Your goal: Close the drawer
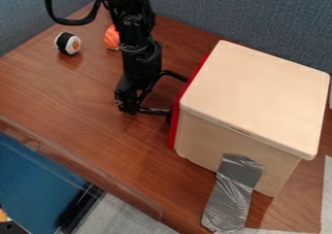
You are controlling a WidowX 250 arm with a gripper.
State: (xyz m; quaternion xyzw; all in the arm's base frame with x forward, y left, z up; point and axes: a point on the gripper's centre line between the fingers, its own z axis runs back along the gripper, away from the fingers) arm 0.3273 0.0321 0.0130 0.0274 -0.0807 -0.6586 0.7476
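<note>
Spread claw (177, 96) at red drawer's black handle; silver tape (229, 199) on box (256, 97)

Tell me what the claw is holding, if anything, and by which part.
Nothing is held: the black two-finger claw is spread open at the red drawer's black handle, with nothing between its fingers.

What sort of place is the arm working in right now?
Probably a lab or office cubicle: a wood-grain desk stands against grey-blue partition panels, and grey tape runs from the beige box onto the desk, like a test setup.
</note>
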